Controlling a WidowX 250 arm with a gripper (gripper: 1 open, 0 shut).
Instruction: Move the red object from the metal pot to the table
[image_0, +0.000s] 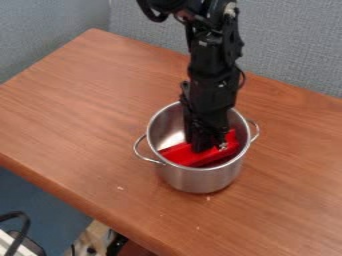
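Red object (187, 153): bright red, flat, lying inside the metal pot (194, 172)
Gripper (203, 143): reaching into the pot, closing tight on the red object
Pot: shiny steel, sitting on the counter (80, 95)

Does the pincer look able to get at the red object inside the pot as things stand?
Probably yes. The pincer is already down inside the open-topped metal pot, shut at the red object. Nothing covers the pot or blocks the way.
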